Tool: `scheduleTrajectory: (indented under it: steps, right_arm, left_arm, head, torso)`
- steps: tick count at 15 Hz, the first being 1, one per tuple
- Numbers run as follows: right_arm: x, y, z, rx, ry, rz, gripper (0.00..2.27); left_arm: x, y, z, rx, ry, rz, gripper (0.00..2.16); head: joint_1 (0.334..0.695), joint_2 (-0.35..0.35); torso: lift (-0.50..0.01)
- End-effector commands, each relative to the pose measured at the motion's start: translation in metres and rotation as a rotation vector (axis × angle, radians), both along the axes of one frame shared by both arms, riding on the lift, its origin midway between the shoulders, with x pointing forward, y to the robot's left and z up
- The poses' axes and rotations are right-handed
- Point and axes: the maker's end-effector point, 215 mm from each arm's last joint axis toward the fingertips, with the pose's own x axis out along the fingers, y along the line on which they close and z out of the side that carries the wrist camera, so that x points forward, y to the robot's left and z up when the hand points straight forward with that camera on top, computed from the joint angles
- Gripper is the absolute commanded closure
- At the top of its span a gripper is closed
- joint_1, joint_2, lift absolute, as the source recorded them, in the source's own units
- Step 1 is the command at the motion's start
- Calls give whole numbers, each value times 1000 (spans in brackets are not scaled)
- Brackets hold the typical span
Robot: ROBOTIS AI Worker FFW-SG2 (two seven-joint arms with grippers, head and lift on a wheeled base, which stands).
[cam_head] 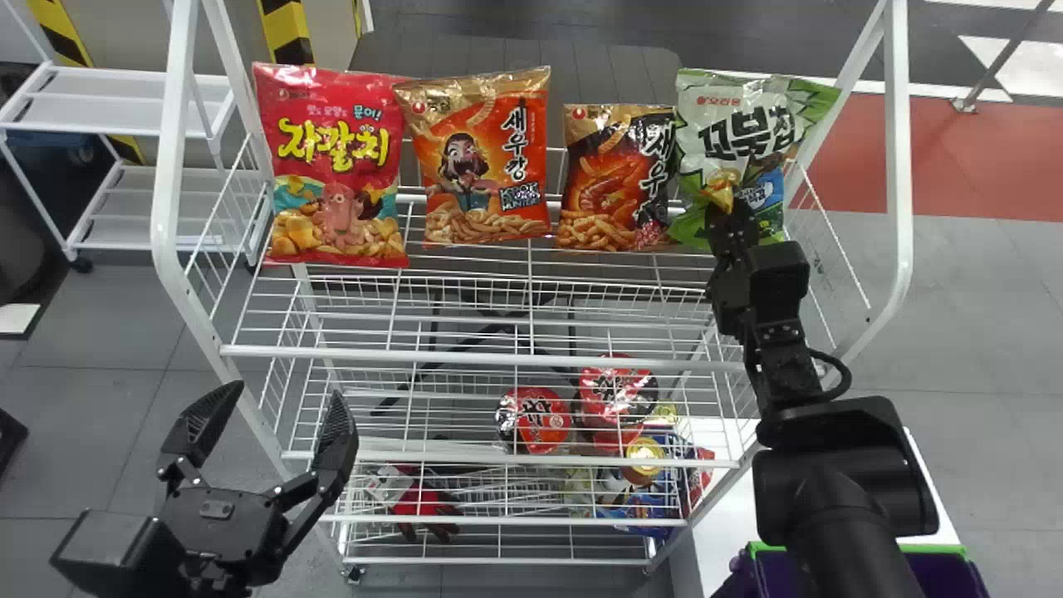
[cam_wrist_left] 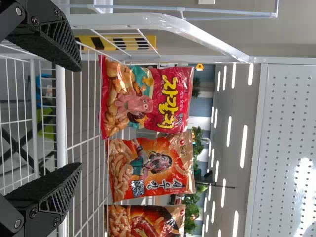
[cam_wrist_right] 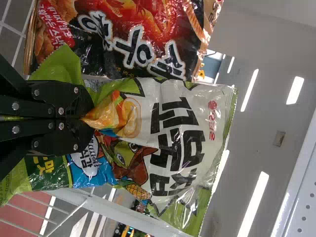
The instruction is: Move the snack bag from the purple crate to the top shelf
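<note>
1. The green snack bag is upright at the top shelf's right end, well apart from the purple crate; whether the shelf bears its weight I cannot tell.
2. The right gripper's fingers pinch a fold of its front film, probably so the bag's face stays forward as it joins the row.
3. It stands beside the black-and-orange snack bag, edges overlapping, likely because that end is narrow; letting go could let it slump.
4. The left gripper waits before the shelf's left side, fingers spread, presumably unneeded.
</note>
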Motion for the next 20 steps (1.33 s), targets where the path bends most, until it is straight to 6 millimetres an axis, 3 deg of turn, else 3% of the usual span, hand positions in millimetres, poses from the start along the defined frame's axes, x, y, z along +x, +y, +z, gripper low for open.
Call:
scheduleTrajectory:
  steps: [1,3,4,5,13,18,20]
  right_arm:
    - [-1,0,-3,-9,2,-6,1622]
    - [-2,2,-1,-19,-13,-2,920]
    - [-2,2,-2,-21,-12,-4,434]
    - [-3,1,-6,-21,-4,-6,245]
    - [-8,-5,-18,-23,12,-34,228]
    - [-30,5,-8,-32,-51,-14,157]
    - [-41,8,13,-40,-96,-6,140]
  left_arm:
    - [0,1,0,1,-1,0,144]
    - [1,1,1,2,-3,-1,144]
    - [0,1,0,2,-1,-1,144]
    - [0,1,0,2,-1,-1,144]
    - [-1,1,-1,7,1,-3,144]
    - [-1,1,3,1,-18,0,144]
    - [-1,2,8,-3,-30,2,144]
  head:
    - [695,-89]
    - [695,-89]
    - [695,-89]
    - [695,-88]
    - [695,-93]
    - [695,-92]
    - [695,-86]
  torso:
    - [0]
    - [0]
    - [0]
    - [0]
    - [0]
    - [0]
    - [0]
